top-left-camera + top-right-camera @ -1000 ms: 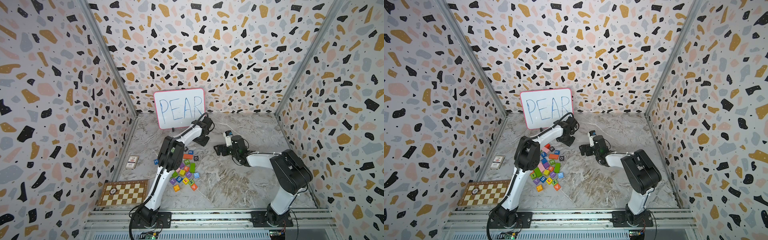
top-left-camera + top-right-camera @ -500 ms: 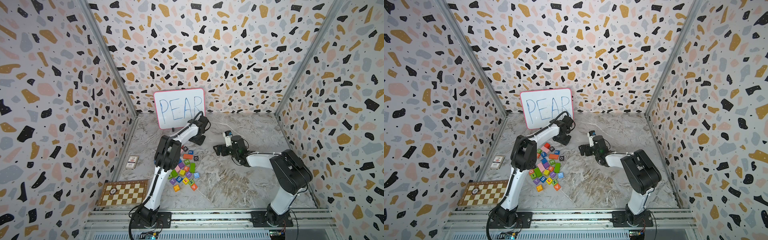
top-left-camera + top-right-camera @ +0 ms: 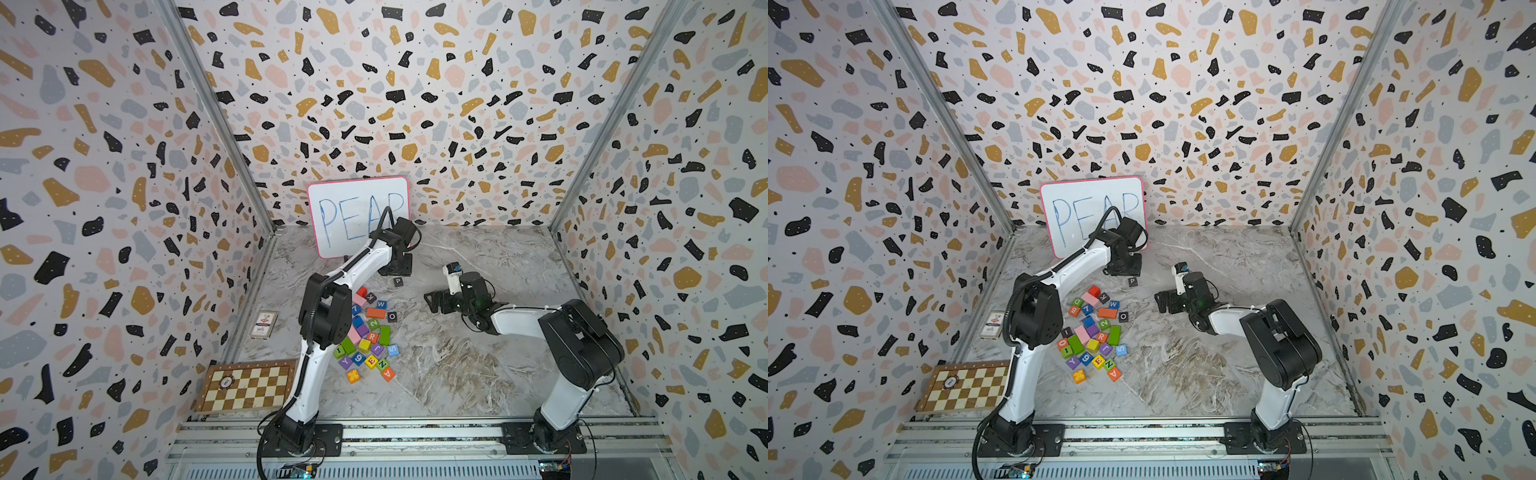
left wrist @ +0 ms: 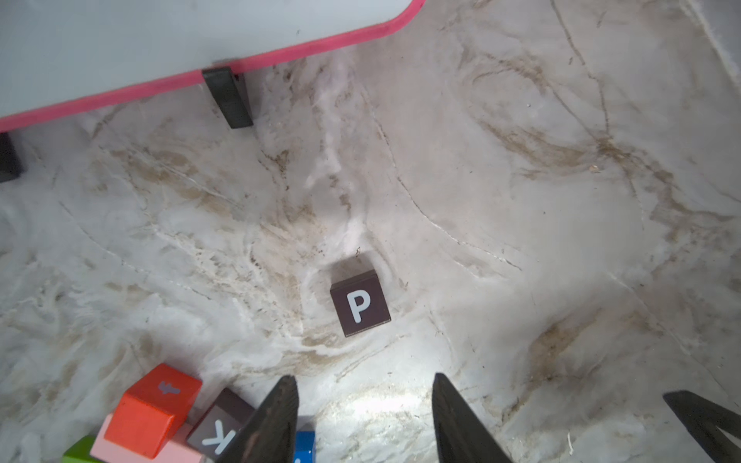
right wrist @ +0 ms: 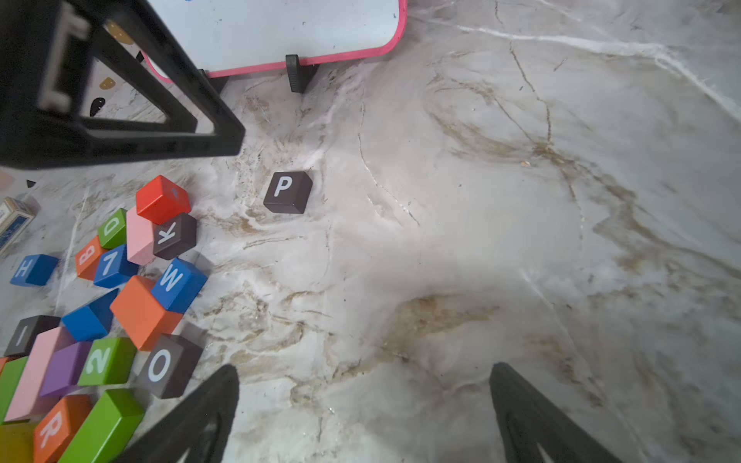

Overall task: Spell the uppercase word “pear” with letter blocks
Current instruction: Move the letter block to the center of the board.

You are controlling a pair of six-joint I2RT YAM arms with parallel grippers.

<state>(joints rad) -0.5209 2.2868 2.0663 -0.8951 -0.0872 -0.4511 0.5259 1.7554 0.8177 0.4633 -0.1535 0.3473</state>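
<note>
Cube of black wood with white P (image 4: 360, 303) lies just ahead of our nearer left gripper (image 4: 364, 379), jaws parted and empty.

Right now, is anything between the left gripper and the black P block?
Nothing visible. In the left wrist view the P block sits alone on bare table ahead of the left gripper, whose jaws stand apart and empty. The K block and the red block lie off to one side.

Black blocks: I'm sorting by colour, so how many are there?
4: P alone near the whiteboard; K, O and I in the pile. More may be hidden underneath.
</note>
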